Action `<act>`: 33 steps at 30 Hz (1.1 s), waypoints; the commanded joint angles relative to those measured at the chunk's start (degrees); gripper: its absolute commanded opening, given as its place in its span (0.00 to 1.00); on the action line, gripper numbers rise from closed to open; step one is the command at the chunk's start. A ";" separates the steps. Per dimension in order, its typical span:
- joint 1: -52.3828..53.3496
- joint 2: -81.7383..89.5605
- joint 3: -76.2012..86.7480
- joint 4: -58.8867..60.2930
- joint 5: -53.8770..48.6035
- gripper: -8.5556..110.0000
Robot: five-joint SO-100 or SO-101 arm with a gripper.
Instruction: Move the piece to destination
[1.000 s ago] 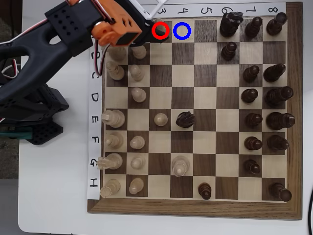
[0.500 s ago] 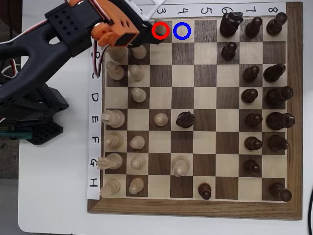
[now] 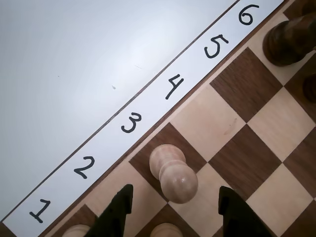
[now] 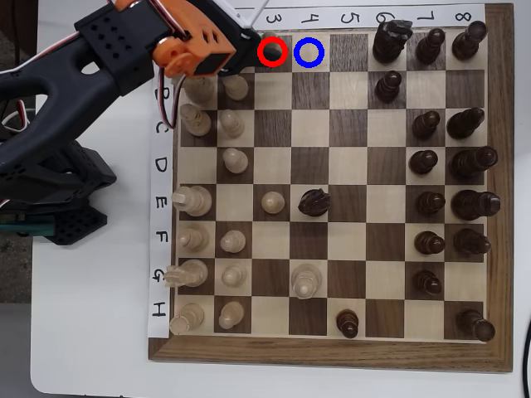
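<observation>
- Overhead view: the black two-finger gripper and the orange servo block behind it have shifted slightly up and to the left since half a second ago.
- The dark board square ringed in red showed a pale round head inside the ring half a second ago. It now reads dark, much as it did a second ago.
- The small pale wooden pawn is now plain only in the wrist view.

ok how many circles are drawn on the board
2, overhead view, top row: a red circle on the dark square under 3, a blue circle on the light square beside it. The arm may hide more.
</observation>
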State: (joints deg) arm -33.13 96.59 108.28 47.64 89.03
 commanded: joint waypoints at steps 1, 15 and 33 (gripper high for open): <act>0.09 1.58 -0.26 -0.88 -0.53 0.25; -0.09 0.26 -0.26 -2.64 -0.70 0.25; -0.53 -3.69 -1.49 -3.69 -1.05 0.25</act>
State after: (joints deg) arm -33.31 92.72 108.28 44.65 88.42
